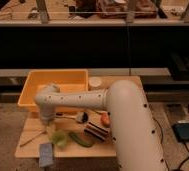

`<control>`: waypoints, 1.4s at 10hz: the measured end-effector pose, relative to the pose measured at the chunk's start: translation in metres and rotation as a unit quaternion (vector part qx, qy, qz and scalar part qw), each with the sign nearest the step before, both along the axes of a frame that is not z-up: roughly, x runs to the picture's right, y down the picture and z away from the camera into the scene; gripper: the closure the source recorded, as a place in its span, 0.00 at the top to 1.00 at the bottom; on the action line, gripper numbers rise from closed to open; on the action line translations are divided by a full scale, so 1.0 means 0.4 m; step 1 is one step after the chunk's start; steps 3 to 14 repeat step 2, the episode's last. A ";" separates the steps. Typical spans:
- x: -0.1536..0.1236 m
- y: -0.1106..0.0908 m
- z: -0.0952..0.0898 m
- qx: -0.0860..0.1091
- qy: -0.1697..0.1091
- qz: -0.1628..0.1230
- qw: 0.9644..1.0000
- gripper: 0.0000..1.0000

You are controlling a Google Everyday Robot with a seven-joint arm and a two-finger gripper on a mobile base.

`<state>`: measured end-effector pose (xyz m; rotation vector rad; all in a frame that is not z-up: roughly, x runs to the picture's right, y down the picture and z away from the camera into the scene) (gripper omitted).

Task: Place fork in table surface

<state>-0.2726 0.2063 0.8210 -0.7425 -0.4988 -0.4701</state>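
hand (49, 129) low over table surface (30, 150), grip state unclear; fork (32, 138) diagonal, lower-left to upper-right

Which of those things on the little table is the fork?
Find the yellow tub on the wooden table. Below it, near the table's left edge, left of the gripper, lies the fork: a thin brown stick, unlike the fat green vegetable.

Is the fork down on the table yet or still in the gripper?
Down: the fork lies flat on the table surface, left of the gripper, which hangs just above the table.
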 end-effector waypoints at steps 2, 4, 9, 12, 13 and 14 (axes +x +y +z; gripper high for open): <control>0.007 -0.038 -0.031 0.015 0.000 0.001 1.000 0.80; 0.007 -0.038 -0.031 0.015 0.000 0.001 1.000 0.80; 0.007 -0.038 -0.031 0.015 0.000 0.001 1.000 0.80; 0.007 -0.038 -0.031 0.015 0.000 0.001 1.000 0.80; 0.007 -0.038 -0.031 0.015 0.000 0.001 1.000 0.80; 0.007 -0.038 -0.031 0.015 0.000 0.001 1.000 0.80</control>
